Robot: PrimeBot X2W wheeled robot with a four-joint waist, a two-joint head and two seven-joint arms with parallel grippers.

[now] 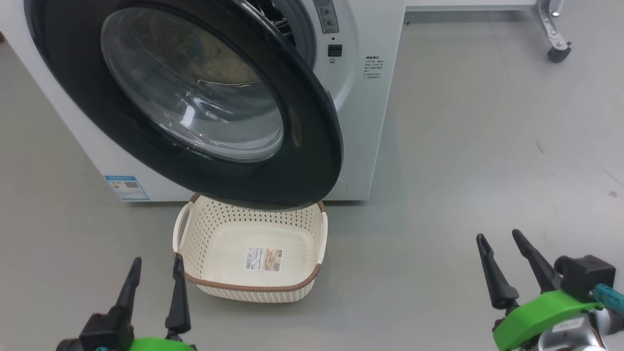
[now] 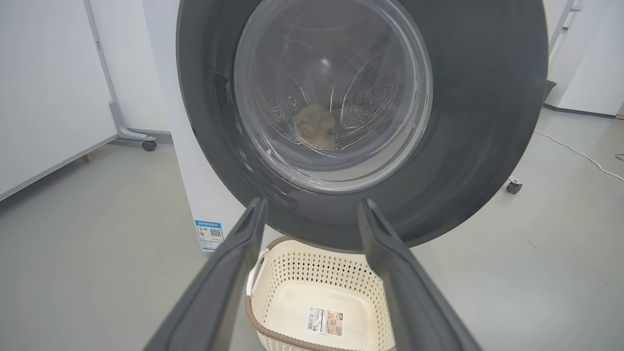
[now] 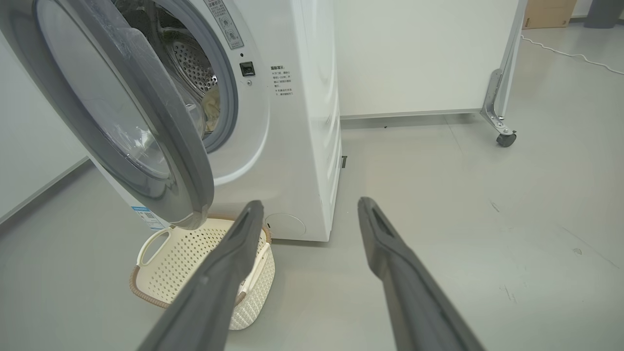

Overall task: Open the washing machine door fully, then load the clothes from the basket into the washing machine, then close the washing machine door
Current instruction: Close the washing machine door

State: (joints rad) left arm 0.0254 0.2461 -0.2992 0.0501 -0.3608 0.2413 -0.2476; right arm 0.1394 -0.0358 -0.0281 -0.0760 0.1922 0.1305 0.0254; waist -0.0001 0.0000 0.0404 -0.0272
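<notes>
The white washing machine (image 1: 360, 122) stood at the far left on the grey floor (image 1: 463, 170), a blue label (image 1: 126, 187) at its lower left front corner. The washing machine door (image 1: 302, 146), glossy black around a bulging glass window, stood partly open, hinged on the left, with its free edge swung out toward the near side. Its lower edge hung over the far end of the basket (image 1: 292, 287). This cream perforated basket sat on the floor just in front of the machine, the sticker (image 1: 263, 259) on its floor in plain sight. The clothes (image 2: 314, 126) lay inside the drum as a pale yellowish heap, seen through the glass and past the door's edge. The left gripper (image 1: 158, 259) hovered near the basket's near left corner, fingers spread and holding nothing. The right gripper (image 1: 498, 235) hung well to the right over bare floor, likewise spread and holding nothing.
</notes>
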